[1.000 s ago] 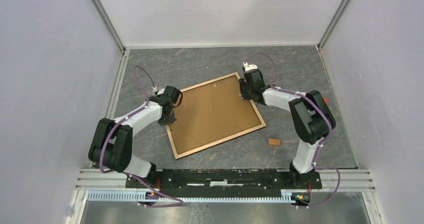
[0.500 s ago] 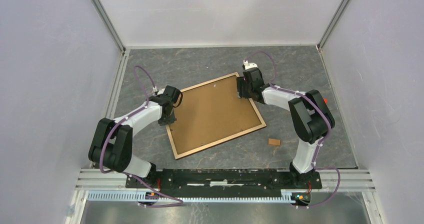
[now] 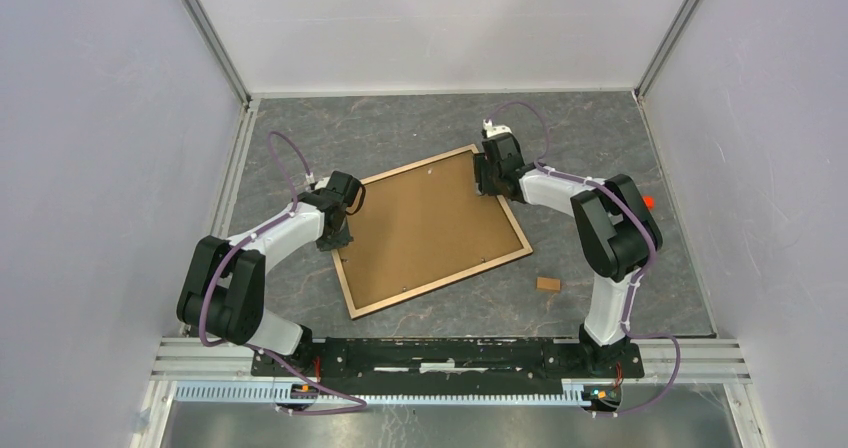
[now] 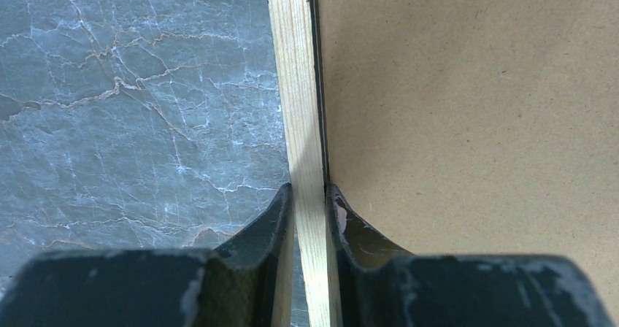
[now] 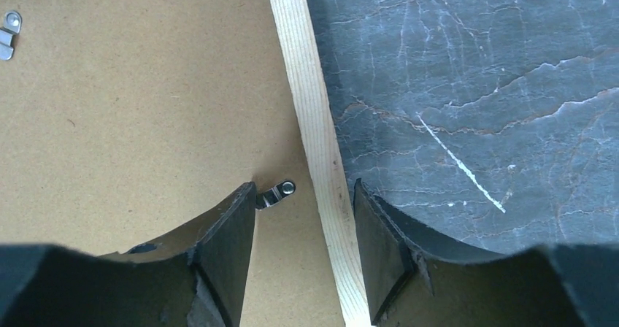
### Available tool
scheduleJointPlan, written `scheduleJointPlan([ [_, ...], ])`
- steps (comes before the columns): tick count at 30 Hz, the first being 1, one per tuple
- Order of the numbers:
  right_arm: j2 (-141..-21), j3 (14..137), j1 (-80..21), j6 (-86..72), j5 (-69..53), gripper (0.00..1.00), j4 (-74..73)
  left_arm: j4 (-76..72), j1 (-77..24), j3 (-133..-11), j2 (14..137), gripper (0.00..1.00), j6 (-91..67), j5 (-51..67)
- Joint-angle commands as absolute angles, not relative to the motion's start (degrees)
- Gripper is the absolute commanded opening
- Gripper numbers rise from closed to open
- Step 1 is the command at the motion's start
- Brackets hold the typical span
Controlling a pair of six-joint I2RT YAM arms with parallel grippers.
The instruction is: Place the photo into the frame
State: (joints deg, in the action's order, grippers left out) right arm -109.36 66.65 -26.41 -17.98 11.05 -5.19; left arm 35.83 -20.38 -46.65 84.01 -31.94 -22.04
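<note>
frame (image 3: 441,284) lies back up on the grey marbled table (image 3: 400,128), with the brown backing board (image 3: 430,228) inside it; the photo is not seen in any view. left gripper (image 4: 309,195) is closed tight on the left wooden rim. right gripper (image 5: 305,195) stands open astride the right rim, which runs straight ahead, nearer the outer finger (image 5: 372,228). small metal clip (image 5: 276,193) lies just at the inner fingertip (image 5: 239,206), so the right arm is nearer to it.

This is a robotics lab test cell. Plain white panel walls (image 3: 440,18) on aluminium posts (image 3: 207,33) close in a grey marble-patterned table (image 3: 400,128) at 9, 12 and 3 o'clock. The cabled left arm (image 3: 280,230) and right arm (image 3: 610,230) are bolted to a base rail (image 3: 450,356) at 6 o'clock.
</note>
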Motion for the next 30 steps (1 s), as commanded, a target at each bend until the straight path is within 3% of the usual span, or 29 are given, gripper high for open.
scheduleJointPlan([
  [1,-110.31,67.21,-26.62,-17.18,11.69,0.54,-8.48,34.14,-20.70,-48.30,82.50,0.02,-29.88,-22.23],
  [8,-110.25,66.93,-26.56,-16.30,10.87,0.38,-8.42,34.22,-20.74,-48.08,82.38,0.02,-29.81,-22.49],
  [14,-109.90,66.75,-26.58,-15.12,10.30,0.33,-8.69,34.16,-20.69,-48.07,82.44,0.02,-29.88,-22.42],
  [21,-107.58,65.38,-26.62,-13.04,9.68,0.51,-6.84,33.98,-20.74,-48.08,82.73,0.02,-29.76,-22.45],
  [30,-101.70,61.62,-26.58,-13.94,13.21,0.53,-3.71,33.83,-20.66,-48.14,83.07,0.02,-29.79,-22.02],
])
